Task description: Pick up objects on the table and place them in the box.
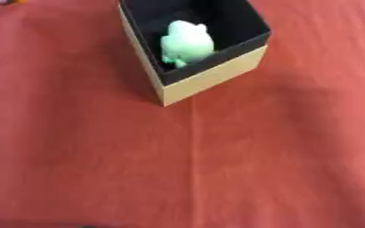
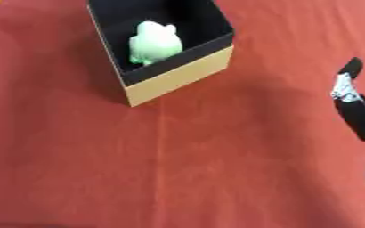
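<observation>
Red cloth covers the tabletop (image 1: 216, 169) | box (image 2: 178, 73) sits upper centre of frame, pale green toy (image 2: 154, 42) already inside | your right hand (image 2: 355, 104) at right edge, well right of the box, fingers: cannot tell | left hand unseen | no loose object in reach.

Desk (image 1: 216, 178) covered in a red-orange cloth (image 2: 76, 169) that fills nearly the whole view. One straight crease (image 1: 192, 164) runs down the cloth toward the near edge, faint but clear. Cloth otherwise softly rippled in places. Small orange-and-dark thing (image 1: 5, 2) at the far left corner, cut by the frame; cannot make it out.
</observation>
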Available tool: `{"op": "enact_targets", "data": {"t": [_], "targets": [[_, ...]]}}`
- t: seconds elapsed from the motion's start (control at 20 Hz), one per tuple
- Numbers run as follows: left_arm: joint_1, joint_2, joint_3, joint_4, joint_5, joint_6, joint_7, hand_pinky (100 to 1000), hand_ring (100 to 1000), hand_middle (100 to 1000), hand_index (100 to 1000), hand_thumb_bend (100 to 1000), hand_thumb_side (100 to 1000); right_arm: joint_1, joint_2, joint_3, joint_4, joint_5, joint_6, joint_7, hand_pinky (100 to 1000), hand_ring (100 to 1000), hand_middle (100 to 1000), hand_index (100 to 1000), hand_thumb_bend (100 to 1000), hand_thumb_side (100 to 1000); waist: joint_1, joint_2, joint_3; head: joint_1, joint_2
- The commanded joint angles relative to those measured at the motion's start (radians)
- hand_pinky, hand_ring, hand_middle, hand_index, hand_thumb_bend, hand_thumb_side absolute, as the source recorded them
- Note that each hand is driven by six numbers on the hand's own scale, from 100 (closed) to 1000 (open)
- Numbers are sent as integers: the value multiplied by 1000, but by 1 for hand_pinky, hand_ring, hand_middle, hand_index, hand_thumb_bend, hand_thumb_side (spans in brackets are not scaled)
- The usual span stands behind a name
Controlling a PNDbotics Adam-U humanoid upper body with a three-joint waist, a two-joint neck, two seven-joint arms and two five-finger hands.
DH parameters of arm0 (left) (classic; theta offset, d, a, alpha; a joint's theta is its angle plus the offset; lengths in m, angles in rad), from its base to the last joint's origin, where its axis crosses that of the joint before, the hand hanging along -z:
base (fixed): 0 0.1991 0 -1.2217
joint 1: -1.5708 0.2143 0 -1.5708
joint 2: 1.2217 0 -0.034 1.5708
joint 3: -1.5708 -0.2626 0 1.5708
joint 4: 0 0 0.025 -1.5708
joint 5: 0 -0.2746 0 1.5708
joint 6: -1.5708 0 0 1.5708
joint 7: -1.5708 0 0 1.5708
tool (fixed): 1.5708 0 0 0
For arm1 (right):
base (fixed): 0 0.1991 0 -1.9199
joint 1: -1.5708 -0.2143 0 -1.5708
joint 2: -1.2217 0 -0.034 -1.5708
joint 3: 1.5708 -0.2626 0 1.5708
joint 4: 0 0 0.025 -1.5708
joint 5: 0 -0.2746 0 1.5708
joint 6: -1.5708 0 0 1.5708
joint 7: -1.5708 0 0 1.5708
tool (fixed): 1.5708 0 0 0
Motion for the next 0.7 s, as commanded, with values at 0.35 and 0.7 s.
{"op": "enact_targets", "data": {"t": [0.35, 0.7], "targets": [[6, 18, -88, -164, 100, -94, -37, 109, 384, 470, 540, 621, 100, 1, -35, -29, -16, 9, -12, 20, 572, 544, 645, 855, 100, 533, 14, -62, 5, -34, 13], [32, 16, -209, -365, 228, -157, -95, 183, 434, 518, 608, 614, 106, 3, -41, -39, -16, 15, -21, 32, 571, 544, 645, 854, 100, 534, 24, -84, 10, -50, 13]]}}
